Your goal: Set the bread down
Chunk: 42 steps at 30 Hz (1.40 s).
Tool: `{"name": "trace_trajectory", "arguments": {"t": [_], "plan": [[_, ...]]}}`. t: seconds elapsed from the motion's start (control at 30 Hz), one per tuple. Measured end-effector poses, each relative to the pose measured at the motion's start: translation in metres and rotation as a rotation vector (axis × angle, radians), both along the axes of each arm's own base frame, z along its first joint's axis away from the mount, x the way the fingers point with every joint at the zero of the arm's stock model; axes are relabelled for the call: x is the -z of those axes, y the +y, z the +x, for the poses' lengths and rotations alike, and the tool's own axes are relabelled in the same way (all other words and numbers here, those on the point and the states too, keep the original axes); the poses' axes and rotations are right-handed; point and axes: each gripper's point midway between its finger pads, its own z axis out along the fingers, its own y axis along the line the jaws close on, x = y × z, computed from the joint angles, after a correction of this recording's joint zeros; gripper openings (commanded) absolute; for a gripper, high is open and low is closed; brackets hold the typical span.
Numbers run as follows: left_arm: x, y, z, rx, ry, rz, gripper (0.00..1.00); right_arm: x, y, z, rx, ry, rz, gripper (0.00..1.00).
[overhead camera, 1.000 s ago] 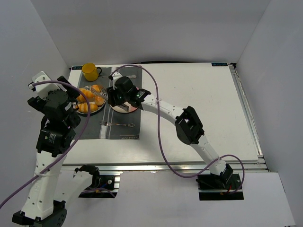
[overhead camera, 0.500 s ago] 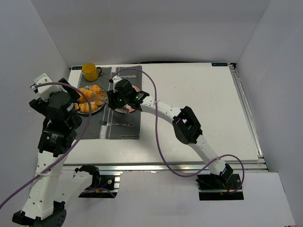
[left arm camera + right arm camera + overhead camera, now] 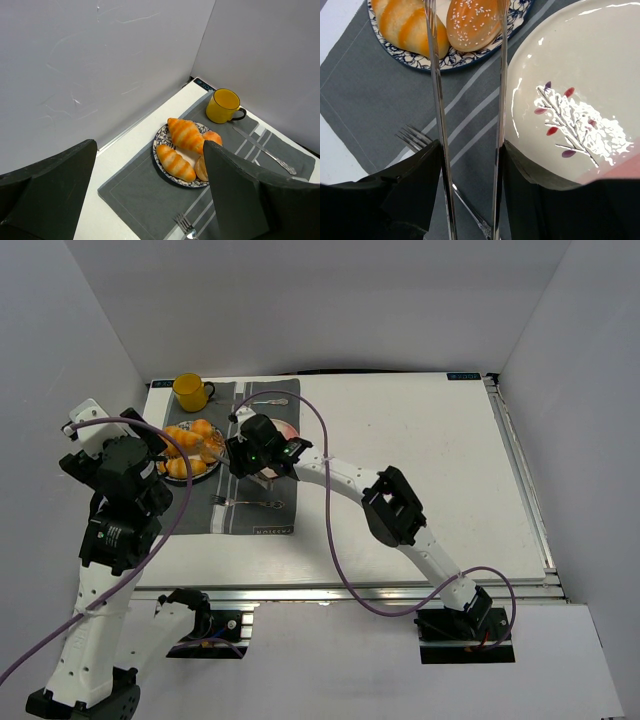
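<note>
Several golden bread pieces (image 3: pixel 190 448) lie on a blue-patterned plate (image 3: pixel 196 478) at the left of a grey placemat. The left wrist view shows two striped rolls (image 3: pixel 175 162) and round buns on it. My right gripper (image 3: pixel 240 452) is shut on metal tongs (image 3: pixel 437 100). The tong arms stand apart, one on each side of a sesame bun (image 3: pixel 472 22), with a striped roll (image 3: pixel 402 25) to its left. A white flowered plate (image 3: pixel 570 75) lies just right of the tongs. My left gripper (image 3: pixel 155 452) is open and empty, above the placemat's left edge (image 3: pixel 149 150).
A yellow mug (image 3: pixel 188 390) stands behind the bread plate, also in the left wrist view (image 3: pixel 222 106). A fork (image 3: pixel 248 503) lies on the grey placemat (image 3: pixel 200 515) near its front. A knife (image 3: pixel 268 401) lies at the placemat's back. White walls enclose the table.
My right gripper has moved slightly down with the tongs, between the white plate and the bread plate. The left arm has shifted only slightly.
</note>
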Motion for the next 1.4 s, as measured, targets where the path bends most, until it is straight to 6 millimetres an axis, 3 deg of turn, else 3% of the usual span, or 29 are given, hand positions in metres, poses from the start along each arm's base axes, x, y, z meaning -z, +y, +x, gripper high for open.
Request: {"name": "trace_trajectory", "arguments": {"t": [0.33,0.53,0.83,0.97,1.23,1.4], "plan": [[0.001,0.002,-0.002,-0.012,0.001,0.002,0.98,0.006,-0.007,0.002,0.022,-0.019,-0.049,0.57],[0.001,0.002,-0.002,-0.016,0.002,0.003,0.98,0.008,-0.008,0.002,0.017,-0.019,-0.056,0.28],[0.006,0.003,-0.002,-0.018,0.015,0.008,0.98,0.008,-0.010,-0.001,0.020,-0.008,-0.063,0.24],[0.006,0.003,-0.002,-0.018,0.015,0.009,0.98,-0.006,-0.021,-0.009,0.028,0.006,-0.065,0.24],[0.006,0.002,-0.002,-0.014,0.015,0.009,0.98,-0.063,-0.044,-0.015,0.085,-0.025,-0.035,0.25],[0.006,0.002,-0.002,-0.014,0.015,0.009,0.98,-0.060,-0.067,-0.006,0.163,-0.073,-0.113,0.26]]}}
